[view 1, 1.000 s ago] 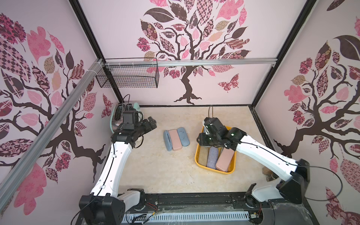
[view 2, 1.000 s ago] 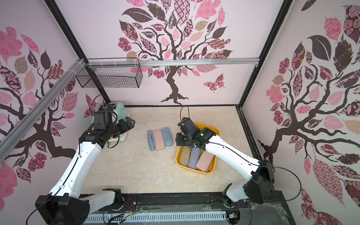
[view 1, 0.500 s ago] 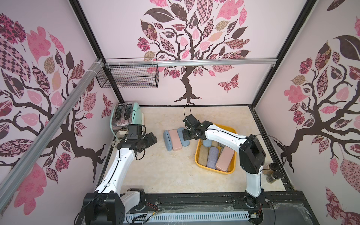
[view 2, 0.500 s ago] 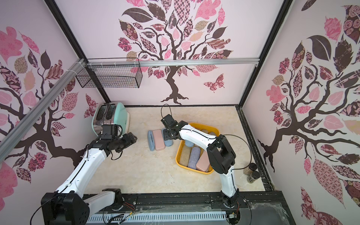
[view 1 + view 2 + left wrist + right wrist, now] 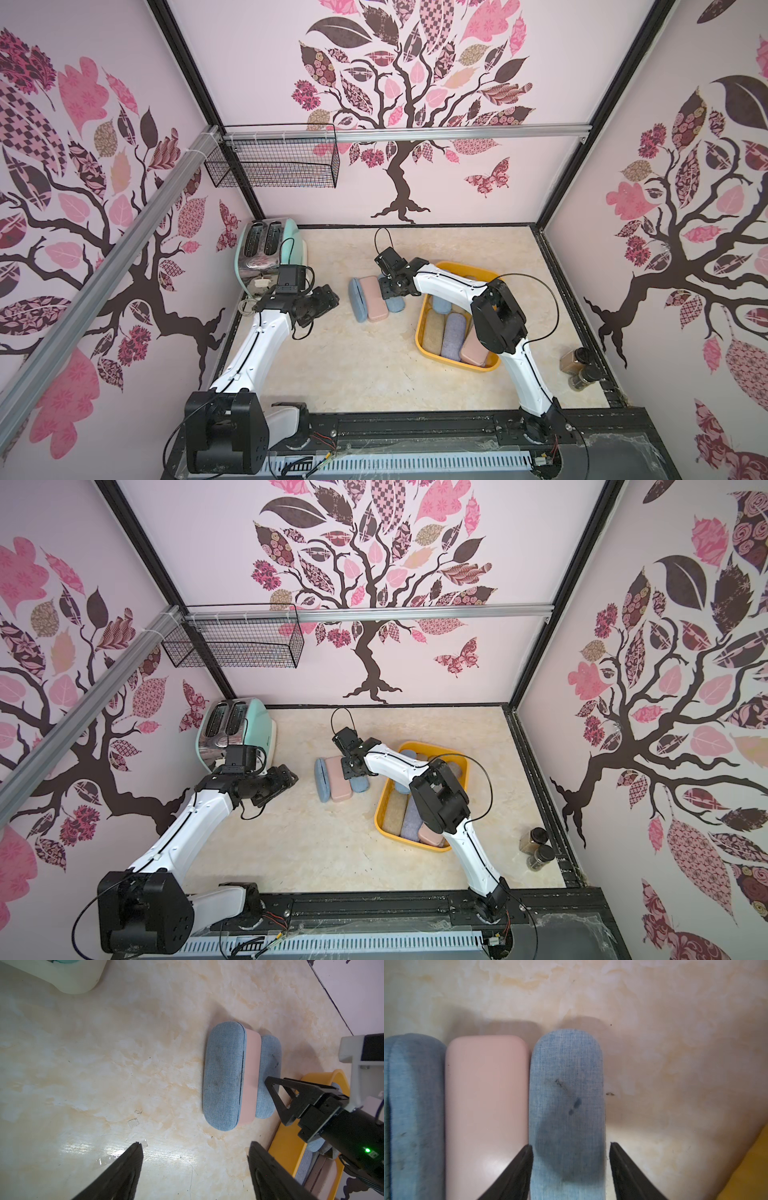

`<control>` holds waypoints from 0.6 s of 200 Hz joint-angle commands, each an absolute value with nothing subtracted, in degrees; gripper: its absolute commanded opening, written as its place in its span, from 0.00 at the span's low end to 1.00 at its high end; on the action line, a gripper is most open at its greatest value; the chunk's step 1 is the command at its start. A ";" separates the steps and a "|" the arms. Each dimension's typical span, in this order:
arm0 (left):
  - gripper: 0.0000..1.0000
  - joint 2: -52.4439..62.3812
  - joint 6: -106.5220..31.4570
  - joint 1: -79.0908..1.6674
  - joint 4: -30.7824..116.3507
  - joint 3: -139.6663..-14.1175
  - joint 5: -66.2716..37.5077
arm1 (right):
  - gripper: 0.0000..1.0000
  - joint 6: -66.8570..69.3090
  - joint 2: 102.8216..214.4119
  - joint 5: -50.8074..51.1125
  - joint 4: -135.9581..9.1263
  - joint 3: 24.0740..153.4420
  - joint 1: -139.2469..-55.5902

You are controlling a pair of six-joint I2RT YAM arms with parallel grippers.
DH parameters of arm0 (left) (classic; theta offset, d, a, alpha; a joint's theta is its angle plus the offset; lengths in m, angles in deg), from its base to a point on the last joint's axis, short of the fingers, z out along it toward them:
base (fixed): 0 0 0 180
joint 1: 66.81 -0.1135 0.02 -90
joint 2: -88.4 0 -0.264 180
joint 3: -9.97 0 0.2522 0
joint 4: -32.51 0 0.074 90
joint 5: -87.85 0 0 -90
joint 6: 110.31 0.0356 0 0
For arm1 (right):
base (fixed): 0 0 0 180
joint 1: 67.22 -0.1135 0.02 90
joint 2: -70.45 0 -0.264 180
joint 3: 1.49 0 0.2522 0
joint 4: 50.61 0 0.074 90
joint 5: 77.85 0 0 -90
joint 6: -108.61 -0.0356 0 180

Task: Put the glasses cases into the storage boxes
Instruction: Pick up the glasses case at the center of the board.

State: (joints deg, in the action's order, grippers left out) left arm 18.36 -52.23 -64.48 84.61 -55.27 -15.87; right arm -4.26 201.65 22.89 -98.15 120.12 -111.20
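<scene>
**Right Gripper Astride Blue Case; Left Gripper Spread Over Bare Table**

We find three glasses cases lying side by side on the cream marble-patterned tabletop (image 5: 374,374). They are a blue fabric-covered oblong case (image 5: 413,1105), a smooth pink rectangular case (image 5: 485,1095) and a second blue fabric-covered case (image 5: 566,1084). They are packed close along their long sides. The last one lies nearest the shallow yellow-orange plastic tub (image 5: 286,1151).

The right gripper (image 5: 571,1145) is spread around one end of the second blue fabric-covered case. In the right wrist view, one finger sits at the seam between that case and the pink one. The opposite finger stands just clear of the fabric. The case rests on the tabletop.

The left gripper (image 5: 194,1144) hovers over bare tabletop between the mint-green toaster (image 5: 270,249) and the row of cases. Its fingers are wide apart with nothing between them.

Inside the tub we count a tan case (image 5: 434,336), a grey-lavender case (image 5: 454,338), a pink case (image 5: 473,353) and a blue case (image 5: 441,305), partly hidden by the right arm.
</scene>
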 commanded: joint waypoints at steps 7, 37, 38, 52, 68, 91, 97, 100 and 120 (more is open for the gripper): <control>0.82 19.53 -52.19 -64.50 83.82 -54.05 -16.03 | 0.62 -3.71 205.68 24.12 -100.84 122.08 -111.08; 0.81 19.66 -52.13 -64.49 83.43 -53.90 -16.69 | 0.62 -3.91 207.27 23.46 -100.61 121.97 -111.13; 0.81 19.66 -52.13 -64.47 83.44 -53.89 -16.72 | 0.62 -3.90 207.33 23.39 -100.59 122.00 -111.14; 0.81 19.60 -51.96 -64.45 83.64 -53.89 -16.57 | 0.62 -3.91 208.11 22.76 -100.35 122.11 -111.13; 0.81 19.38 -52.11 -64.45 83.49 -53.93 -16.86 | 0.62 -3.93 209.45 23.03 -101.17 123.33 -111.13; 0.81 19.55 -51.93 -64.45 84.07 -54.02 -17.21 | 0.63 -4.24 210.48 24.42 -104.57 125.24 -110.92; 0.81 19.65 -51.95 -64.47 83.84 -53.94 -16.97 | 0.65 -4.24 210.15 24.18 -104.95 125.16 -110.90; 0.81 19.75 -52.00 -64.44 83.76 -53.85 -16.92 | 0.65 -4.18 209.93 24.10 -104.93 124.92 -110.86; 0.81 19.81 -52.01 -64.45 83.45 -53.88 -17.78 | 0.70 -3.29 207.91 22.89 -103.49 123.10 -110.91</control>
